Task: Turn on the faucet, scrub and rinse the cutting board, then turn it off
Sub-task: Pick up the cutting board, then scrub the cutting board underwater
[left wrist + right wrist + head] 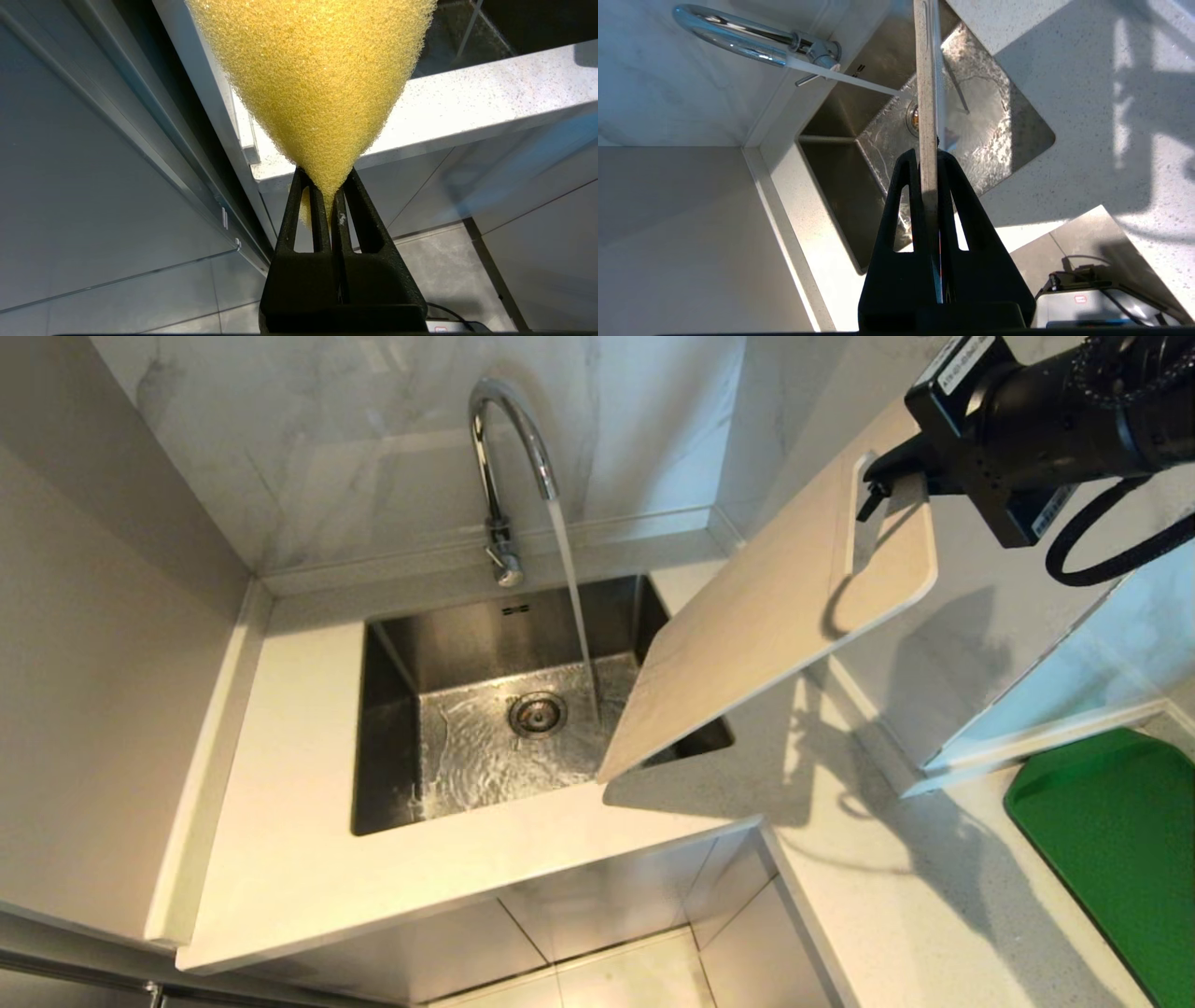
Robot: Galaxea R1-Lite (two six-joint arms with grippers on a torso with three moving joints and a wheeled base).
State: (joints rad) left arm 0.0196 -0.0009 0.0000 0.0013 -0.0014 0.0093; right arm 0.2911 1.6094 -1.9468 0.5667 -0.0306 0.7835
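Right claw (pixel 928 161), black, ribbed, triangular fingers clenched on the thin edge of the cutting board (pixel 766 616) at its slot-handle end, high at the upper right of the head view. Held off the desk (pixel 280 859), tilted, long axis running from the claw at far right down and leftward to a low corner over the near rim of the sink (pixel 392 728). Slot handle uppermost, beside the claw; broad face turned up and toward the faucet. Cream-white, flat, smooth plastic, rounded corners, faint mottling on the face; seen edge-on from the right wrist as a narrow pale strip.

Left of the board's low end, a thin straight stream of water (pixel 571 597) falling from the faucet (pixel 509 439), a tall chrome gooseneck at the far rim, small lever at its base. Not visibly striking the board. Brushed steel basin, rectangular, wet and rippled around a round drain (pixel 537 712). Pale speckled stone around it, marble-look wall behind, a green mat (pixel 1111 840) at near right.

Left claw (pixel 328 186) out of the head view, clenched on a coarse, porous yellow sponge (pixel 313 79), pinched to a point between the fingers, beside a cabinet front below the desk edge.
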